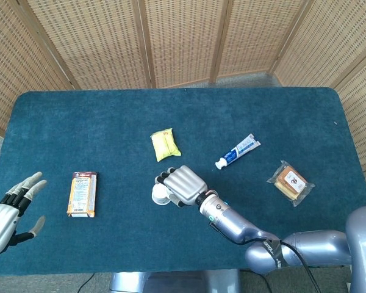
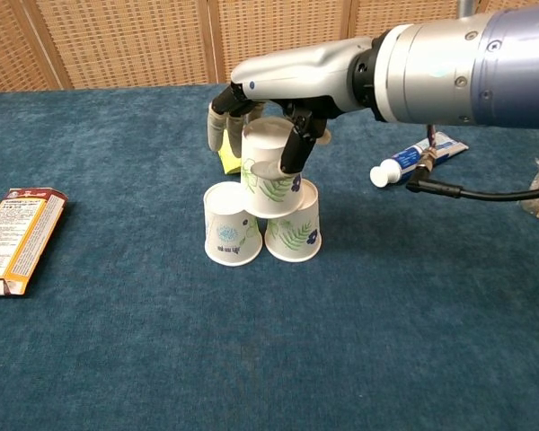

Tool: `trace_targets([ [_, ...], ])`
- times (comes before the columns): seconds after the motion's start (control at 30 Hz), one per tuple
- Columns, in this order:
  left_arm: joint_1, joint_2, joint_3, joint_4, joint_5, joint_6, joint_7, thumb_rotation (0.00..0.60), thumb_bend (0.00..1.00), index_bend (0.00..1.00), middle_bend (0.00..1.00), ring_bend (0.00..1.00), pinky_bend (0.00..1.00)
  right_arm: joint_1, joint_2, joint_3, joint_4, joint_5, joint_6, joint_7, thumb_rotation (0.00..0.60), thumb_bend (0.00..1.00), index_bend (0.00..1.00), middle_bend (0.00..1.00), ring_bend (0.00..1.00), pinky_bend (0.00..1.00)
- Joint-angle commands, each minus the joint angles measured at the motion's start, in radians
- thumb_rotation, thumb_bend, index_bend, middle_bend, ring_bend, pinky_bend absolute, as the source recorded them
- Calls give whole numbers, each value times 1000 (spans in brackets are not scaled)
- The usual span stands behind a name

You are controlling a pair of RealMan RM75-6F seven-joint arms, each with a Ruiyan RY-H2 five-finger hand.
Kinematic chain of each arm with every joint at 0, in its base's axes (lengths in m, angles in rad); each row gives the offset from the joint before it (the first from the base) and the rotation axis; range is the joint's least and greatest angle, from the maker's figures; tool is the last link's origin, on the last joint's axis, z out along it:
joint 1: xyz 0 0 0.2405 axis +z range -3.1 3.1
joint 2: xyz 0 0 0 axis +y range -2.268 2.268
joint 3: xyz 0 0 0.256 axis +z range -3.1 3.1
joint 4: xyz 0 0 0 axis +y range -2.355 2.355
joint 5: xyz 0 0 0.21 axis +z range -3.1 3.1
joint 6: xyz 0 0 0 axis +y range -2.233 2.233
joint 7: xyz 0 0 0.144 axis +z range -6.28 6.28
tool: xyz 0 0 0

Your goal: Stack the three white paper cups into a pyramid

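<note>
right hand [image 2: 274,112] grasps the top cup [image 2: 269,169], mouth down, axis upright, centre frame, on two leaf-printed tapered paper cups [image 2: 262,224]; left hand [image 1: 6,210] hangs released, lower left.

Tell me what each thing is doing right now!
top cup: upside down on the two lower cups, gripped by right hand
bottom-left cup: upside down on table
bottom-right cup: upside down on table
left hand: holding nothing, fingers apart
toothpaste tube: capped, lying flat
</note>
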Motion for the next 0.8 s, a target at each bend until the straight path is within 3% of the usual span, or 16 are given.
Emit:
trace_targets([
  [0.03,0,-1,0,2,0,1,-2,600,490,0,0,0,133,1,0,1,-2,2,1,1,600,495,268,344,290,748],
  [0.6,3,-6,4,13,0,4,-13,600,490,0,0,0,133,18,-9,3,-7,24,8,-15,600,494,267,345,292,748],
  [0.8,4,-5,3,12,3,8,-13,600,490,0,0,0,133,23,-3,-7,-11,38,3,-24,600,457,186,305,257,709],
])
